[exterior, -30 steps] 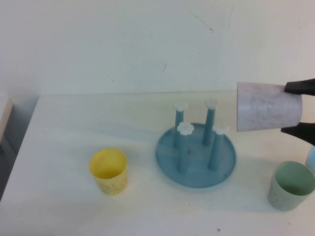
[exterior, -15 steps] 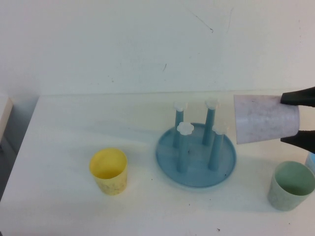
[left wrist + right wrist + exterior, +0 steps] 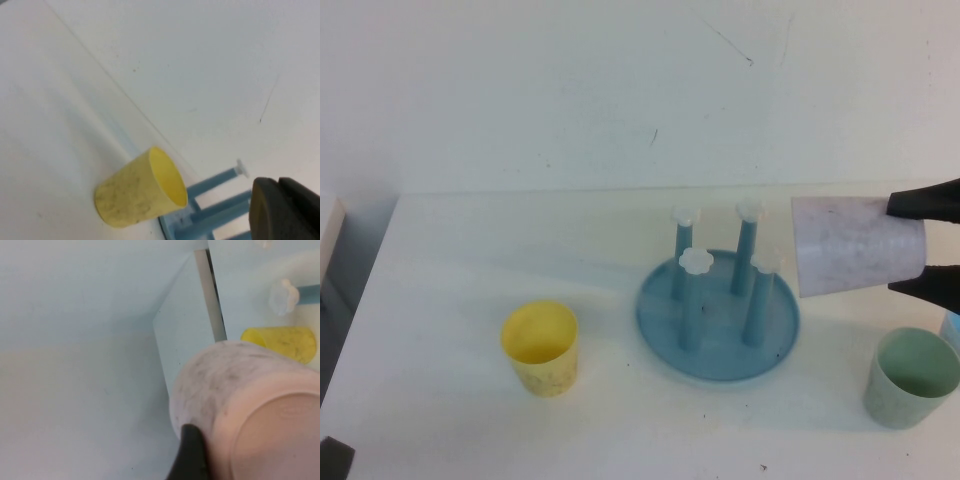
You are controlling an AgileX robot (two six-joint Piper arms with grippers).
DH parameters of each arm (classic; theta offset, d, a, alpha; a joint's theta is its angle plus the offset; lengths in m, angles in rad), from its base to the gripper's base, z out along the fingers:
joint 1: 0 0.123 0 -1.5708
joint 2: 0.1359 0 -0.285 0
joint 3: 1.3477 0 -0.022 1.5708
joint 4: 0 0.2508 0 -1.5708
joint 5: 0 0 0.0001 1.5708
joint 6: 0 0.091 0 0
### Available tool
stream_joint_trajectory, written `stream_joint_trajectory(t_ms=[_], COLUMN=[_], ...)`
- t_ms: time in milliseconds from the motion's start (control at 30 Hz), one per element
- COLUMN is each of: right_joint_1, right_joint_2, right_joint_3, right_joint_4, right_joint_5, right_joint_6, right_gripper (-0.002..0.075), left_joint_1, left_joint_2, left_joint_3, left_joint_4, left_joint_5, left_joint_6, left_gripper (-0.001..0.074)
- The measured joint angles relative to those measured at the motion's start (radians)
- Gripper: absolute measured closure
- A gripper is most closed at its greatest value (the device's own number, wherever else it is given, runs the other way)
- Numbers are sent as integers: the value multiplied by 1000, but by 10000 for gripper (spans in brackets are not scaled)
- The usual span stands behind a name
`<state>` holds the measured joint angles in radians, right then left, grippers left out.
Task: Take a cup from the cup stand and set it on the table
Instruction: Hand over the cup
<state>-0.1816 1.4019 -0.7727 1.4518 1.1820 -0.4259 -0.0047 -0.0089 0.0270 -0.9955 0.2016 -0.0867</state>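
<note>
The pale pink mottled cup (image 3: 855, 245) lies on its side in the air, mouth toward the cup stand, just right of the stand's right pegs and above the table (image 3: 450, 250). My right gripper (image 3: 892, 246) is shut on the cup near its bottom end, one black finger above and one below. In the right wrist view the cup's bottom (image 3: 270, 435) fills the corner beside one finger (image 3: 192, 455). The blue cup stand (image 3: 720, 345) has four bare white-capped pegs. My left gripper (image 3: 332, 458) shows at the lower left corner; it also shows in the left wrist view (image 3: 287, 210).
A yellow cup (image 3: 541, 348) stands upright left of the stand, also seen in the left wrist view (image 3: 142, 190). A pale green cup (image 3: 912, 377) stands upright at the front right, below the held cup. A light blue object (image 3: 952, 325) shows at the right edge.
The right gripper has carried the pink cup slightly left and lower, toward the stand. A dark part of the left gripper has come into the lower left corner.
</note>
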Motion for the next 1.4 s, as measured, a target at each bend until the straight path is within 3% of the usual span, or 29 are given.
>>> stream_joint_trajectory(t_ms=[200, 333, 567, 633, 700, 900, 967, 1167, 1400], right_joint_1=[0, 0, 0, 0, 0, 0, 0, 0, 0], right_joint_2=[0, 0, 0, 0, 0, 0, 0, 0, 0], right_joint_3=[0, 0, 0, 0, 0, 0, 0, 0, 0], right_joint_4=[0, 0, 0, 10, 30, 89, 95, 95, 97], right_joint_5=[0, -4, -4, -4, -4, -4, -4, -4, -4], right_joint_6=[-18, -19, -20, -20, -20, -20, -20, -20, -21], right_gripper=[177, 177, 177, 177, 177, 177, 177, 177, 177], left_joint_1=[-10, -11, -11, -11, -11, -11, -11, -68, -249], left_joint_2=[19, 155, 515, 623, 729, 1021, 1110, 1322, 1464], left_joint_3=[-43, -137, -265, -288, -319, -477, -539, -736, -944], left_joint_4=[-105, -153, -535, -619, -653, -669, -669, -675, -675], left_joint_5=[248, 424, 625, 642, 667, 862, 927, 949, 932], left_joint_6=[213, 382, 988, 1155, 1301, 1419, 1430, 1501, 1572], left_gripper=[738, 738, 731, 696, 615, 257, 203, 204, 213])
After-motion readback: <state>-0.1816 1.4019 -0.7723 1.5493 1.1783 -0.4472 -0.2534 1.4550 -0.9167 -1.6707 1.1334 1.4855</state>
